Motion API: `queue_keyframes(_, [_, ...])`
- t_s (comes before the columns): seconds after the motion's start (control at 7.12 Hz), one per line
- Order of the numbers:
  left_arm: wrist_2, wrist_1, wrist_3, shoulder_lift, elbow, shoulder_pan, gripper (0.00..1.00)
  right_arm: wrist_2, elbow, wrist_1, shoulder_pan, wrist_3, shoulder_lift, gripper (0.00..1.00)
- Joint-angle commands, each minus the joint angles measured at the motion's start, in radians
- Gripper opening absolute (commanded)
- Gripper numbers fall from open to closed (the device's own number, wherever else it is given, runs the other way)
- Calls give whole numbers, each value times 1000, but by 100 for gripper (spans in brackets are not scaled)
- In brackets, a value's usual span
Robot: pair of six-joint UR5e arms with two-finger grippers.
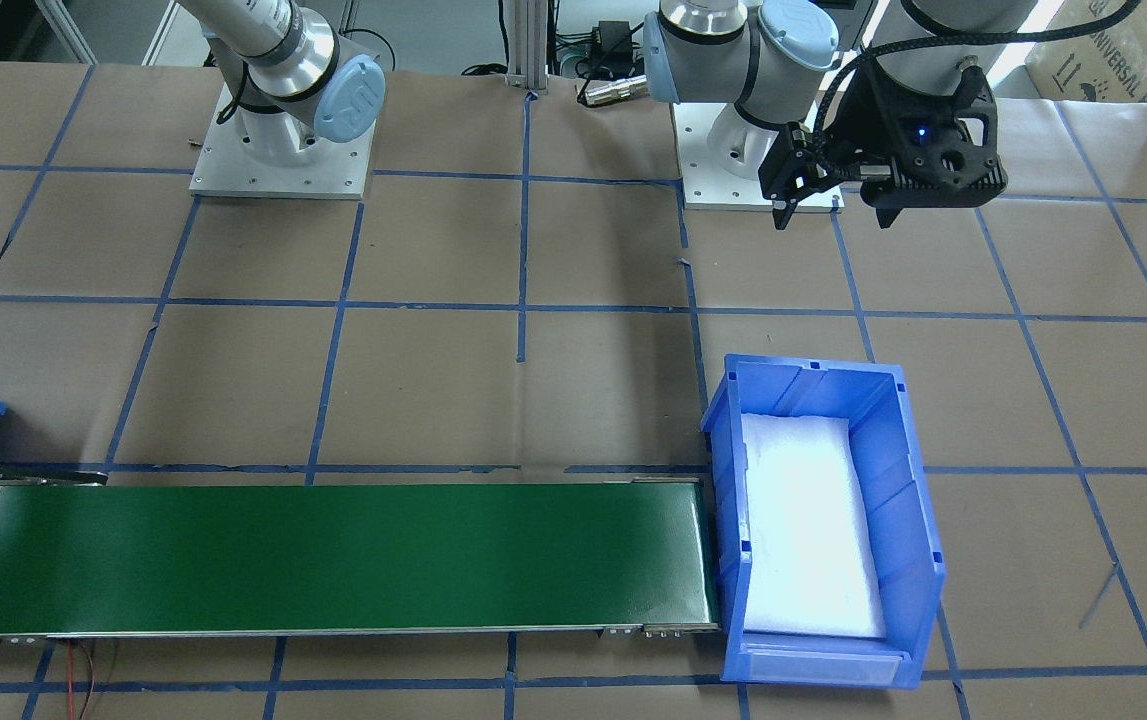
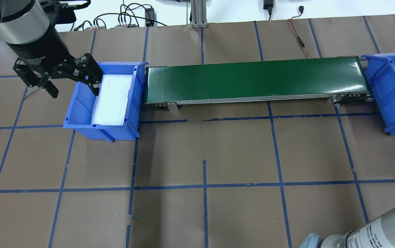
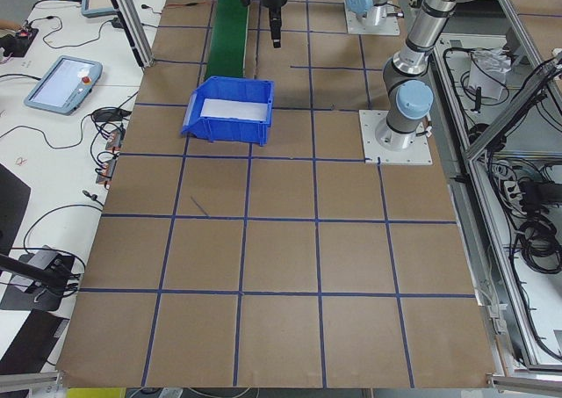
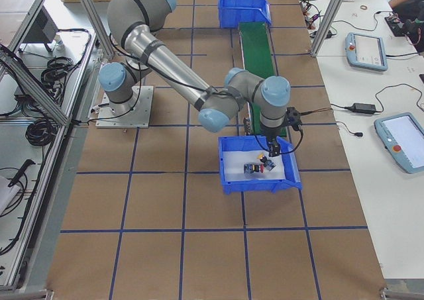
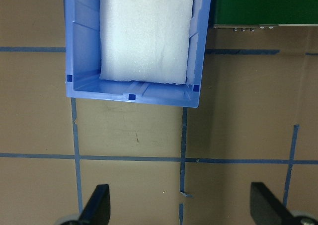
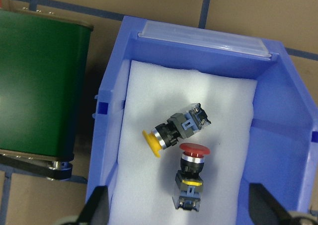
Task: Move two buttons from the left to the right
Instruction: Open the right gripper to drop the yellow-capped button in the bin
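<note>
Inside right bin (image 6: 290,135), both buttons (image 6: 181,126), unseen frontally

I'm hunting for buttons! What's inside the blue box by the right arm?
White foam lines the blue box. On it lie the yellow button and the red button, close together. The foam hides the box's floor.

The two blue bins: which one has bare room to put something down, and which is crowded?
Left bin: its white foam is wholly bare. The green belt between the bins is bare too. Right bin: the yellow button and red button crowd its middle.
</note>
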Motion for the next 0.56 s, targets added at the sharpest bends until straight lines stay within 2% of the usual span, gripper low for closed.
queue_keyframes(0.0, [0,0,0,0,0,0,100,-1,4,159,15,100,-100,100])
queue_keyframes(0.14, [0,0,0,0,0,0,100,0,7,184,76,192,-116,100])
queue_keyframes(0.42, [0,0,0,0,0,0,100,-47,28,198,286,393,-178,100])
